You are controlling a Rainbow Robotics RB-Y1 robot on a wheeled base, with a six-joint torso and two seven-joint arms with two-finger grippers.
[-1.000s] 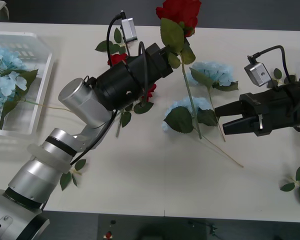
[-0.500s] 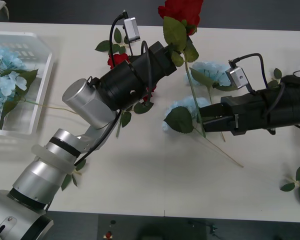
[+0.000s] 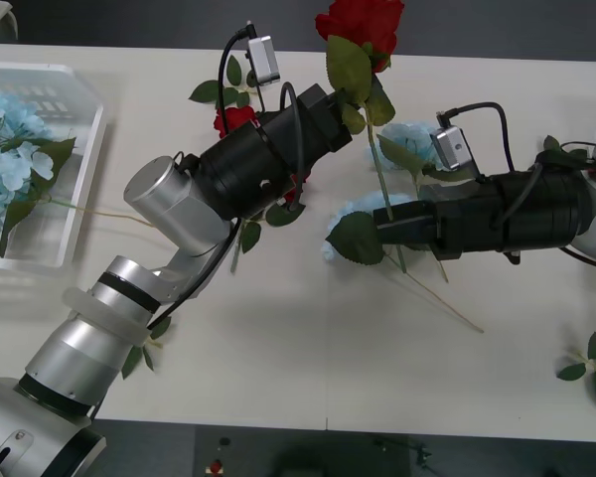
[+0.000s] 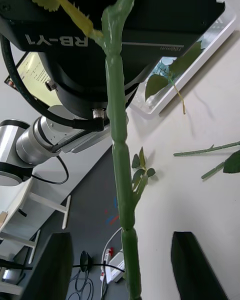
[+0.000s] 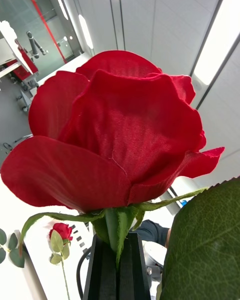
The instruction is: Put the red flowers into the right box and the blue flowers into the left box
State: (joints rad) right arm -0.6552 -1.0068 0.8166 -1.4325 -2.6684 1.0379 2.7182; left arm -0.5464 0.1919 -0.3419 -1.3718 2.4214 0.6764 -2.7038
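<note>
Reaching in from the right edge, the right arm lies low and level over the worktop [image 3: 308, 348]; the right claw [image 3: 389, 224] stands spread, a black finger [image 4: 192, 265] either side of the green stem [image 4: 117, 145] without touching it; a second ago it hung well right of that stem. The left arm stretches diagonally up from the lower left; the left claw [image 3: 340, 94] is clamped on the red rose [image 3: 358, 22] just under its bloom, holding it above the worktop's far edge. Blue flowers [image 3: 417, 144] lie beneath the right arm; more rest in the left box [image 3: 84, 129] at far left.
</note>
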